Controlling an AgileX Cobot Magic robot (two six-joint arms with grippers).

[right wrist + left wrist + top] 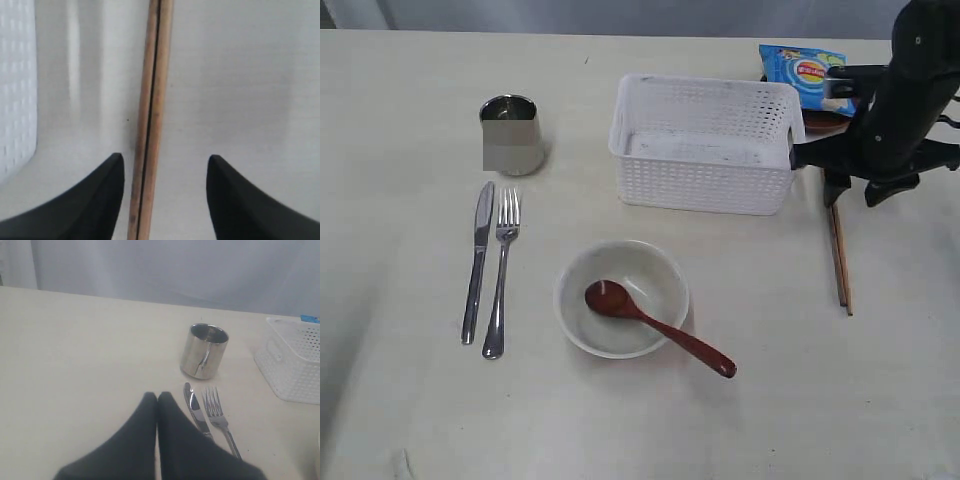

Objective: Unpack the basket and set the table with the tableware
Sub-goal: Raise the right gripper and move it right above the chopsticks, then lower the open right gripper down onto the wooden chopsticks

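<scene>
The white basket (705,145) stands at the back of the table (770,420), and nothing shows inside it. My right gripper (165,159) is open just right of the basket, low over the wooden chopstick pair (152,100). The sticks lie flat on the table between the fingers and touch neither. In the exterior view the chopsticks (840,262) run toward the front from under that gripper (853,195). Knife (478,260), fork (502,270) and steel cup (510,133) sit at left. The red-brown spoon (660,328) rests in the pale bowl (620,298). My left gripper (157,396) is shut and empty high over the table.
A blue chip bag (805,75) lies behind the basket's right corner, with a dark brown edge (817,122) showing under it beside my right arm. The basket wall (17,85) stands close to one right finger.
</scene>
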